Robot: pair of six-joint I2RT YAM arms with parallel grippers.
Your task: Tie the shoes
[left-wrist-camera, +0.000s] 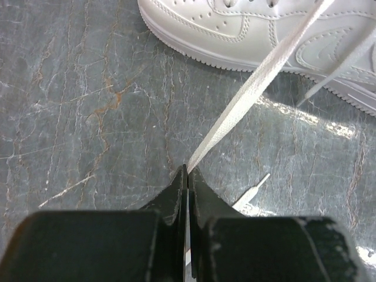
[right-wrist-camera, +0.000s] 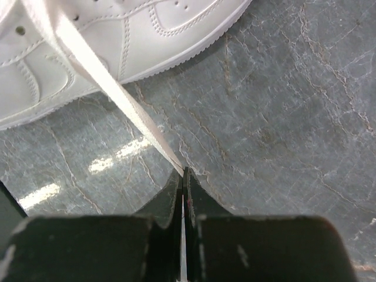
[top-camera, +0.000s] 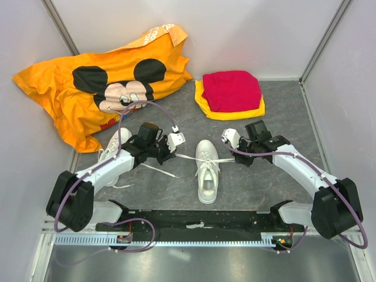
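Observation:
A white sneaker [top-camera: 207, 170] stands at the table's middle, toe toward the back. It also shows in the left wrist view [left-wrist-camera: 235, 29] and the right wrist view [right-wrist-camera: 147, 35]. My left gripper [top-camera: 171, 154] [left-wrist-camera: 188, 170] is shut on its left lace [left-wrist-camera: 258, 76], which runs taut from the shoe. My right gripper [top-camera: 235, 155] [right-wrist-camera: 184, 171] is shut on its right lace [right-wrist-camera: 106, 82], also pulled taut. The second white sneaker [top-camera: 114, 147] lies at the left, partly hidden under my left arm. Its loose lace [top-camera: 157, 171] trails over the floor.
An orange cartoon-mouse shirt [top-camera: 100, 82] lies at the back left. A folded red cloth on a yellow one [top-camera: 232, 91] sits at the back right. White walls close in the table on three sides. A lace tip [left-wrist-camera: 254, 192] lies on the grey floor.

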